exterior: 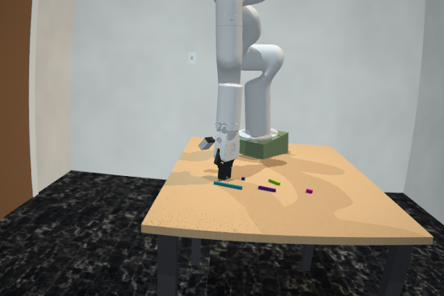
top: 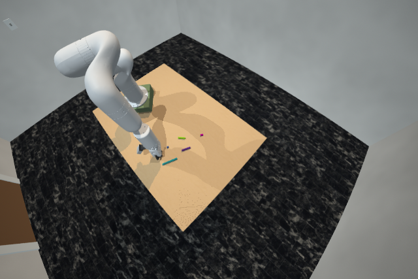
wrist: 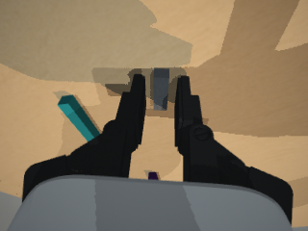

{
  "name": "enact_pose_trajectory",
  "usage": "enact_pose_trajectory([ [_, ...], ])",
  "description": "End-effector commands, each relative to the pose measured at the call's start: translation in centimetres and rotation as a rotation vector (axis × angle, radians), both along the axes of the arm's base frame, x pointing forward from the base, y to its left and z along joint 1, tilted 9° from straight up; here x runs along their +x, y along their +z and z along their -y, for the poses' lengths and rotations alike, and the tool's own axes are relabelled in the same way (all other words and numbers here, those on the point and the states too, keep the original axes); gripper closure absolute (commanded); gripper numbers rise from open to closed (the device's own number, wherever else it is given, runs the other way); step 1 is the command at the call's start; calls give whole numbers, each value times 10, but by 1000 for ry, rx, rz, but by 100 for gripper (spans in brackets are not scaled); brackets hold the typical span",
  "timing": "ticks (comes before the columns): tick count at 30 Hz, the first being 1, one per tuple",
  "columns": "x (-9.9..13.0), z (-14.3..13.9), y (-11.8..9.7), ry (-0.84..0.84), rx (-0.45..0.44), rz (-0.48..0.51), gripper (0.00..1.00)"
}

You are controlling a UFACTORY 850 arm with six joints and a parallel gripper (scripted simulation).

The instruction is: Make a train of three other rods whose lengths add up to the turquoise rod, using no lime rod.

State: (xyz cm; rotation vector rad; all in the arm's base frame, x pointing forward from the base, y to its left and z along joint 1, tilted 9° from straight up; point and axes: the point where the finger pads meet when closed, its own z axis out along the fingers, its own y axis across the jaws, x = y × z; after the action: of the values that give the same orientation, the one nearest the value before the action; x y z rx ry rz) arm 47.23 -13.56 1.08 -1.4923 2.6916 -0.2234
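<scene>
My gripper [wrist: 161, 90] points down at the table, its fingers partly open and standing on either side of the grey rod [wrist: 161, 93], with a gap at each side. In the top and exterior views the gripper [top: 157, 155] [exterior: 223, 176] hides the grey rod. The turquoise rod [top: 170, 161] [exterior: 227, 185] [wrist: 79, 117] lies flat just beside the gripper. The blue rod [top: 167, 147] [exterior: 243, 178], purple rod [top: 185, 149] [exterior: 266, 188] and magenta rod [top: 201, 134] [exterior: 309, 190] lie apart from each other on the table.
The lime rod [top: 181, 138] [exterior: 274, 181] lies beyond the purple rod. The arm's green base block [top: 145, 98] [exterior: 264, 143] stands at the far side of the table. The table's left edge is near the gripper.
</scene>
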Motion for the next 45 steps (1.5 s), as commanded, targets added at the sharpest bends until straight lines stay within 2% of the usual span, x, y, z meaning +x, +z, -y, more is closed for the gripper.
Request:
enact_pose_trajectory([
  [1, 0, 0, 0, 1, -1, 9, 76],
  [30, 0, 0, 0, 1, -1, 9, 76],
  [31, 0, 0, 0, 1, -1, 9, 96],
  [45, 0, 0, 0, 1, -1, 9, 96],
])
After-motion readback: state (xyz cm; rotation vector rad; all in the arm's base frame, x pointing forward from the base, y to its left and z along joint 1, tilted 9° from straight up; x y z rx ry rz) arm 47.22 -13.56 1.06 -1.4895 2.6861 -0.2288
